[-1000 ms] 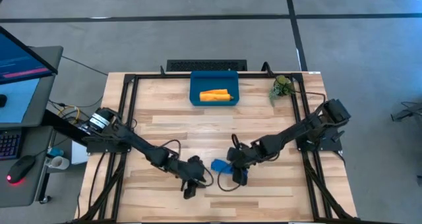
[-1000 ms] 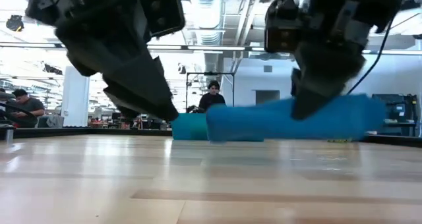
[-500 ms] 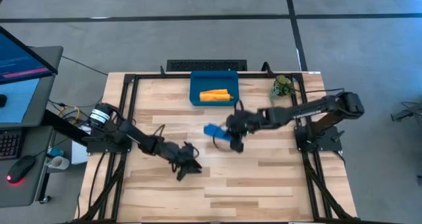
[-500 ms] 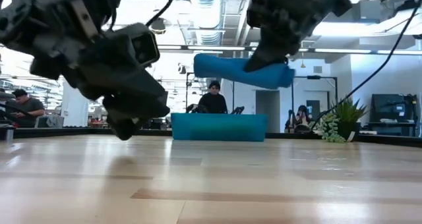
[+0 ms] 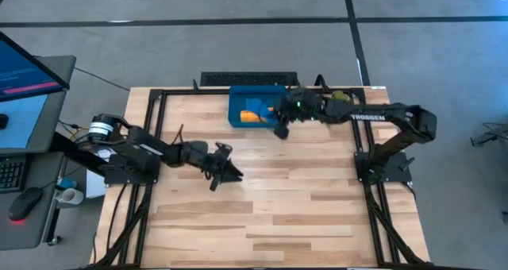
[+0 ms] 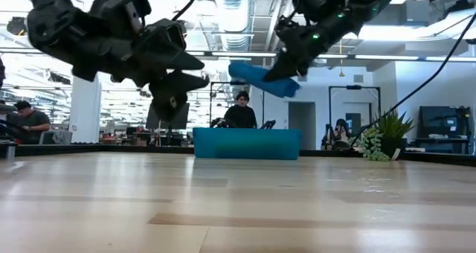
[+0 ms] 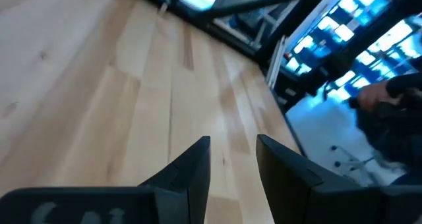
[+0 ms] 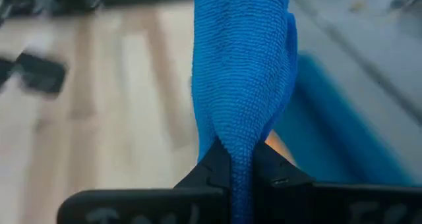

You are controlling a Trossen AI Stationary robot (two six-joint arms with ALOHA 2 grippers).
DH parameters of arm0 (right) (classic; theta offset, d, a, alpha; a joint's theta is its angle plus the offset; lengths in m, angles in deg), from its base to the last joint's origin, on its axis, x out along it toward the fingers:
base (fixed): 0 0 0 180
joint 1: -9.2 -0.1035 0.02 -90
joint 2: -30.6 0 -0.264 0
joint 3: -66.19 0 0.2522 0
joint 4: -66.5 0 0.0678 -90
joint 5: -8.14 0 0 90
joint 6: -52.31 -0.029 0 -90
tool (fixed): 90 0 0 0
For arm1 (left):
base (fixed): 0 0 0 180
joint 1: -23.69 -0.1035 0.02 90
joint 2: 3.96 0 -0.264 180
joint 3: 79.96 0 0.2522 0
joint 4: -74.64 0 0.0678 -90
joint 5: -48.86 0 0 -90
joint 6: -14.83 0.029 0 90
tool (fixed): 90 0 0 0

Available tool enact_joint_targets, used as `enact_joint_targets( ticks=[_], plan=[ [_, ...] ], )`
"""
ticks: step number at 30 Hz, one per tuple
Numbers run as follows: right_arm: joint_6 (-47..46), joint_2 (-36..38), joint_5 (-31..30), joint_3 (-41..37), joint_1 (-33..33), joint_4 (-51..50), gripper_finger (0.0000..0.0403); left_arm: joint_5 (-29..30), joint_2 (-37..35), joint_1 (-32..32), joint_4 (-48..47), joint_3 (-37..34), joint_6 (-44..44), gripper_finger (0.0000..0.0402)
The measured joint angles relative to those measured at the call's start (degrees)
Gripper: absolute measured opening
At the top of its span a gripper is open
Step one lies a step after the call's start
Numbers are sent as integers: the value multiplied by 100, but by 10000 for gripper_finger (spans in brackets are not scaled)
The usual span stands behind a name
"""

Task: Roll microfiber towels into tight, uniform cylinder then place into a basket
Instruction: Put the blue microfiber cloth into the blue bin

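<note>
Above the near right edge of the basket (image 5: 238,115), at the table's far side, the right gripper (image 6: 286,67) is clamped on the rolled blue towel (image 8: 241,79), held in the air. Inside the basket lies the orange towel (image 5: 255,115). Over the table's left-centre, the left gripper (image 7: 232,159) hangs with its fingers parted, holding nothing.
</note>
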Motion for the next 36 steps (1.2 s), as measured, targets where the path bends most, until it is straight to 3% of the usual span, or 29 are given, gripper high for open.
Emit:
enact_joint_targets(
  ticks=[5,11,19,27,36],
  plan=[
    [431,-347,2,582,577,85,35,-999,-282,-784,-139,2,-64,114],
    [1353,-1168,1,1454,991,-31,36,-1728,-456,-1581,-167,4,1,114],
    [2658,-2291,15,2531,1159,-1260,36,-3083,-630,-2416,-224,5,25,114],
    [3535,-3090,22,3158,1206,-2033,36,-3773,-626,-3013,-473,4,313,114],
    [3795,-3520,17,3544,1219,-2771,37,-3795,-624,-3287,-838,4,517,114]
  ],
)
